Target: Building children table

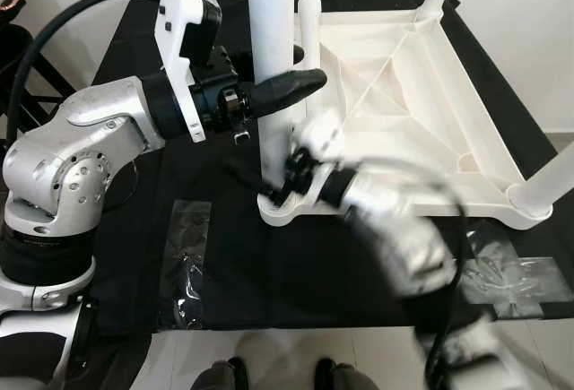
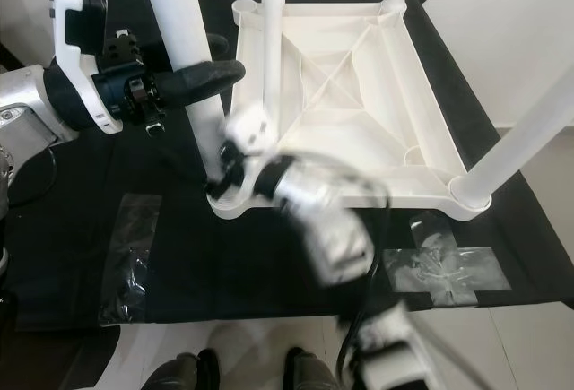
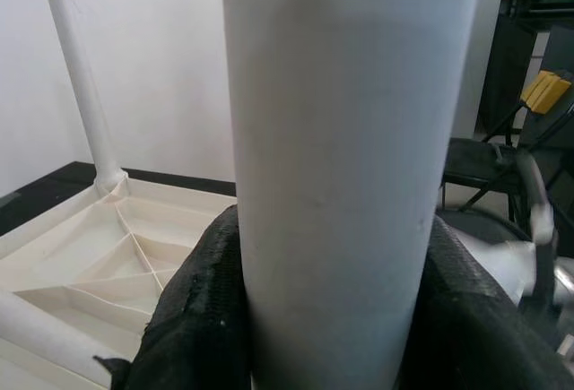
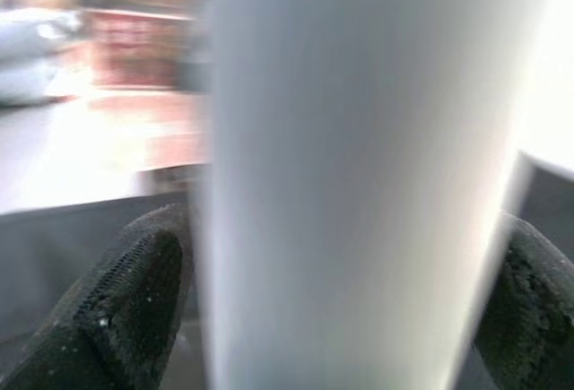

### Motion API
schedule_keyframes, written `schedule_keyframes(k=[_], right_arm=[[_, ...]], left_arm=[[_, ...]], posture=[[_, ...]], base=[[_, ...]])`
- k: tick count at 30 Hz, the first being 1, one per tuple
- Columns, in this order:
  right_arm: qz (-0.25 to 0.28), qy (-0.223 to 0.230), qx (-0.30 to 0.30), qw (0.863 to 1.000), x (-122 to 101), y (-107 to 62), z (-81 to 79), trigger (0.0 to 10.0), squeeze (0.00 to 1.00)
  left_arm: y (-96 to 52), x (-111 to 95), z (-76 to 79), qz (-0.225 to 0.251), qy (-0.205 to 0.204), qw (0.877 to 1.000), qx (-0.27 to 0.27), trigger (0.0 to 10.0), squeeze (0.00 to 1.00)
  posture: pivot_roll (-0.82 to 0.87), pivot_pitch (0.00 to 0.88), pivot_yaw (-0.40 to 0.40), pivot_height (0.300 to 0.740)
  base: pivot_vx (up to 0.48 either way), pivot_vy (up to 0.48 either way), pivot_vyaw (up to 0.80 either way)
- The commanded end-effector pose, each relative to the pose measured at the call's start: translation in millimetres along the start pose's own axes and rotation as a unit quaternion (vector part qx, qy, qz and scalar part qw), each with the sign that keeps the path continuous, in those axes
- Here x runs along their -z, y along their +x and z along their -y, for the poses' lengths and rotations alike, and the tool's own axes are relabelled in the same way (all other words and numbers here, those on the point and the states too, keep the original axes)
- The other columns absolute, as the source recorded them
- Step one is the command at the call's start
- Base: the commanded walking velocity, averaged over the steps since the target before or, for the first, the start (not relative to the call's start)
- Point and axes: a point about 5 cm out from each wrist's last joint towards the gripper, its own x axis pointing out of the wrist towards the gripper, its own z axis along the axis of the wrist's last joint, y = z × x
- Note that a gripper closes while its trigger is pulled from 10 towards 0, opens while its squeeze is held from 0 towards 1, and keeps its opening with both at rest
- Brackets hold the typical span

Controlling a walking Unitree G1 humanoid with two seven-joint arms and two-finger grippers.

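A white plastic children's table [image 1: 404, 94] lies upside down on a black cloth. Three legs stand in its corners. The near-left leg [image 1: 272, 13] rises upright from its corner socket [image 1: 273, 206]. My left gripper [image 1: 291, 88] is shut on this leg at mid height, with a black finger [image 3: 193, 318] pressed on each side. My right gripper [image 1: 282, 179], blurred by motion, is low on the same leg just above the socket, its fingers [image 4: 134, 291] open around the tube. A loose leg [image 2: 272, 49] lies along the table's left rim.
Clear tape patches [image 1: 188, 255] [image 1: 502, 278] hold the black cloth [image 1: 287, 273] down at the near side. A person's shoes [image 1: 233, 374] show at the front edge. The near-right leg [image 1: 552, 179] leans out to the right. A dark chair frame [image 1: 18, 76] stands at the left.
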Motion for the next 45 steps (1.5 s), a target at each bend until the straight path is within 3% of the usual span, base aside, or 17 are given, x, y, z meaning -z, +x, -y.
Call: schedule_keyframes(k=[1, 7, 12, 13, 14, 24, 25, 26, 27, 29, 30, 31, 35, 36, 38, 39, 45], right_arm=[[-0.004, 0.012, -0.044, 0.999, 8.6, -0.2, -3.8, 10.0, 0.00], [-0.023, 0.003, -0.098, 0.995, 3.9, -2.4, 14.7, 10.0, 0.00], [-0.005, 0.045, -0.136, 0.990, 2.0, 0.0, 25.7, 10.0, 0.00], [-0.006, 0.055, -0.146, 0.988, 4.4, 1.0, 26.3, 2.6, 0.00], [-0.007, 0.061, -0.159, 0.985, 6.7, 1.7, 26.7, 0.0, 0.00], [-0.017, 0.064, -0.203, 0.977, 16.2, 5.9, 27.0, 0.0, 0.00], [-0.015, 0.063, -0.198, 0.978, 16.5, 6.4, 27.9, 0.0, 0.00], [-0.015, 0.063, -0.198, 0.978, 16.5, 6.4, 27.9, 0.0, 0.00], [-0.014, 0.062, -0.186, 0.981, 16.9, 7.4, 29.5, 0.0, 0.00], [-0.018, 0.061, -0.152, 0.986, 18.6, 9.5, 31.6, 0.0, 0.00], [-0.028, 0.080, -0.083, 0.993, 24.0, 14.3, 33.7, 0.0, 0.00], [-0.028, 0.080, -0.083, 0.993, 24.0, 14.3, 33.7, 0.0, 0.00], [-0.065, 0.103, 0.068, 0.990, 41.7, 22.2, 24.4, 0.0, 0.00], [-0.108, 0.095, 0.166, 0.976, 56.5, 19.4, 5.7, 0.0, 0.00], [-0.149, 0.110, 0.223, 0.957, 76.5, 12.4, -49.6, 0.0, 0.00], [-0.151, 0.114, 0.242, 0.952, 78.5, 11.4, -58.2, 0.0, 0.00], [-0.128, 0.095, 0.256, 0.953, 73.1, 22.3, -39.9, 0.0, 0.00]], left_arm=[[3.6, 8.4, 12.6, -0.023, -0.012, 0.998, 0.049, 0.0, 0.00], [4.1, 7.3, 14.3, -0.023, -0.011, 0.998, 0.057, 0.0, 0.00], [4.5, 6.6, 15.8, -0.025, -0.009, 0.997, 0.066, 0.0, 0.00], [4.7, 6.1, 16.3, -0.025, -0.008, 0.997, 0.068, 0.0, 0.00], [4.7, 5.7, 16.6, -0.026, -0.007, 0.997, 0.070, 0.0, 0.00], [5.1, 4.3, 16.8, -0.025, -0.007, 0.996, 0.080, 0.0, 0.01], [5.1, 5.1, 16.3, -0.028, -0.015, 0.996, 0.080, 0.0, 1.00], [5.1, 5.1, 16.3, -0.028, -0.015, 0.996, 0.080, 0.0, 1.00], [6.7, 6.0, 13.5, -0.030, -0.011, 0.997, 0.066, 10.0, 1.00], [8.4, 6.9, 11.6, -0.035, -0.006, 0.998, 0.057, 10.0, 1.00], [10.1, 6.5, 8.2, -0.034, -0.002, 0.999, 0.040, 10.0, 0.00], [10.1, 6.5, 8.2, -0.034, -0.002, 0.999, 0.040, 10.0, 0.00], [11.4, 3.5, 2.9, -0.032, 0.008, 0.999, 0.014, 10.0, 0.00], [10.6, 1.9, 0.3, -0.030, 0.009, 0.999, 0.004, 10.0, 0.00], [7.5, 2.3, -6.0, -0.035, 0.016, 0.999, -0.020, 10.0, 0.00], [6.5, 2.7, -7.5, -0.037, 0.016, 0.999, -0.025, 10.0, 0.00], [6.3, 3.5, -8.4, -0.046, 0.018, 0.998, -0.026, 10.0, 0.00]], posture=[[0.08, 0.196, 0.025, 0.740], [0.08, 0.194, 0.027, 0.740], [0.09, 0.193, 0.027, 0.740], [0.09, 0.194, 0.028, 0.740], [0.09, 0.193, 0.029, 0.740], [0.10, 0.196, 0.029, 0.740], [0.09, 0.197, 0.030, 0.740], [0.09, 0.197, 0.030, 0.740], [0.09, 0.198, 0.028, 0.740], [0.08, 0.200, 0.017, 0.740], [0.06, 0.204, -0.001, 0.740], [0.06, 0.204, -0.001, 0.740], [0.06, 0.205, -0.018, 0.740], [0.06, 0.213, -0.032, 0.740], [0.07, 0.220, -0.030, 0.740], [0.07, 0.209, -0.012, 0.740], [0.08, 0.198, -0.007, 0.740]], base=[[0.000, 0.000, 0.00], [0.000, 0.000, 0.00], [0.000, 0.000, 0.00], [0.000, 0.000, 0.00], [0.000, 0.000, 0.00], [0.000, 0.000, 0.00], [0.000, 0.000, 0.00], [0.000, 0.000, 0.00], [0.000, 0.000, 0.00], [0.000, 0.000, 0.00], [0.000, 0.000, 0.00], [0.000, 0.000, 0.00], [0.000, 0.000, 0.00], [0.000, 0.000, 0.00], [0.000, 0.000, 0.00], [0.000, 0.000, 0.00], [0.000, 0.000, 0.00]])
